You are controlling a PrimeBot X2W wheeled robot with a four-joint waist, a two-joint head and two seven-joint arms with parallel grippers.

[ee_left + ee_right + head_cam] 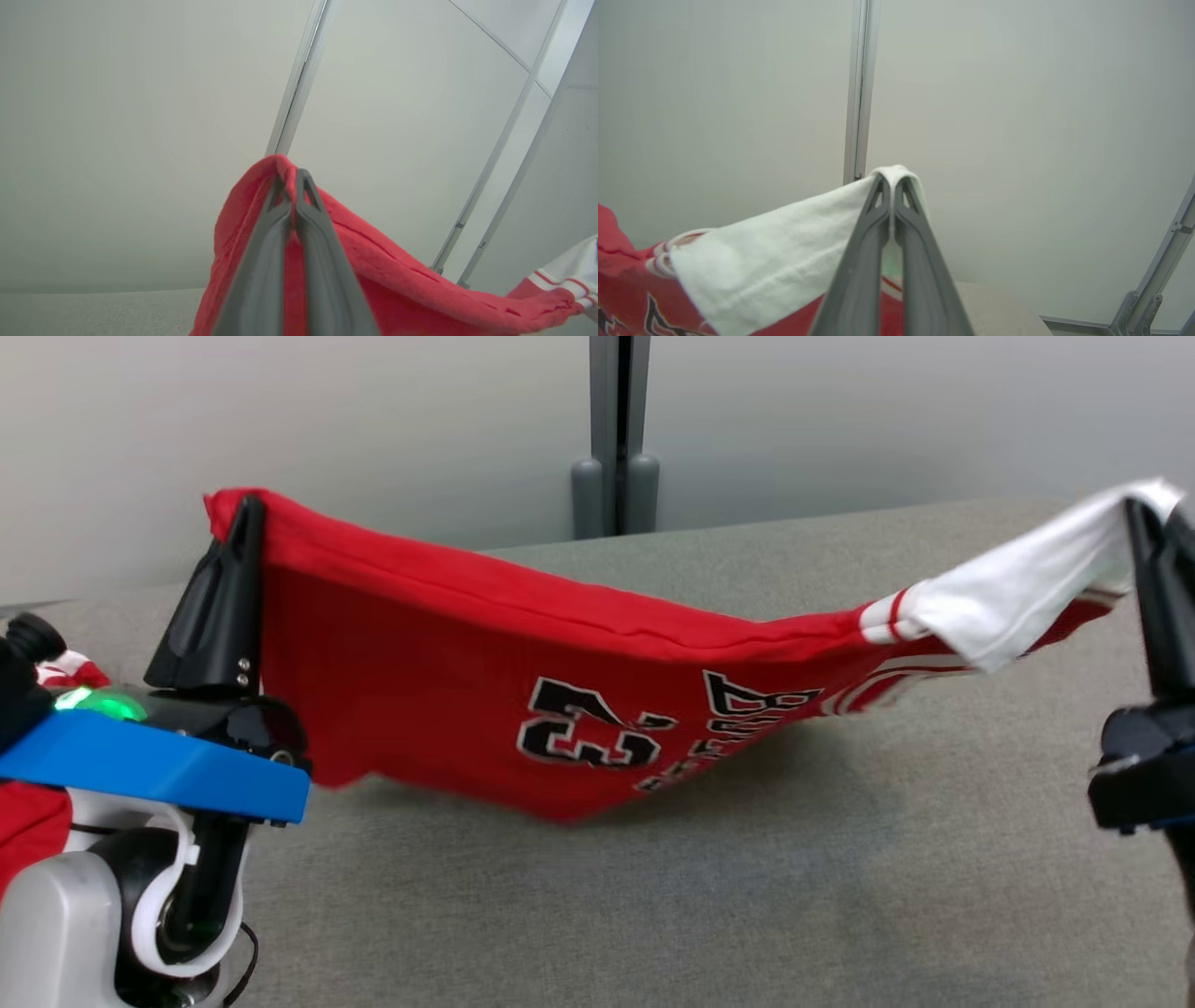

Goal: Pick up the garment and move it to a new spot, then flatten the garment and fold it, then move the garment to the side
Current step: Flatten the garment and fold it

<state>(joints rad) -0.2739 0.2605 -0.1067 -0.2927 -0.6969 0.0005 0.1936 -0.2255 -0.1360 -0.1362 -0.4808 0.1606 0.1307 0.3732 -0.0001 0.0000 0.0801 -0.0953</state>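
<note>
Jersey point(448, 681) up in the air, red, strung out like a hammock between both arms across the middle of the head view! Black numerals and lettering with white outlines hang upside down on its front. The lowest fold droops toward 6 o'clock, close over the grey surface point(653, 905); whether it brushes that surface, I can't tell.

Out at 3 o'clock the white sleeve point(1018, 588), with its red-and-white striped trim, runs up to the right end effector point(1141, 513). The right wrist view backs that up: its fingers point(864, 261) are pressed together, with white fabric pinched between the tips and draped over them.

Over at 9 o'clock the left end effector point(247, 509) has a red corner, pointing to 12 and clamped tight on the cloth. In the left wrist view red fabric folds over the closed tips.

Just below it sit a blue plate point(159, 761) and a green light point(103, 702) on the left wrist. Behind it all, at 12 o'clock, a grey post point(616, 429) stands against the pale wall point(280, 411).
</note>
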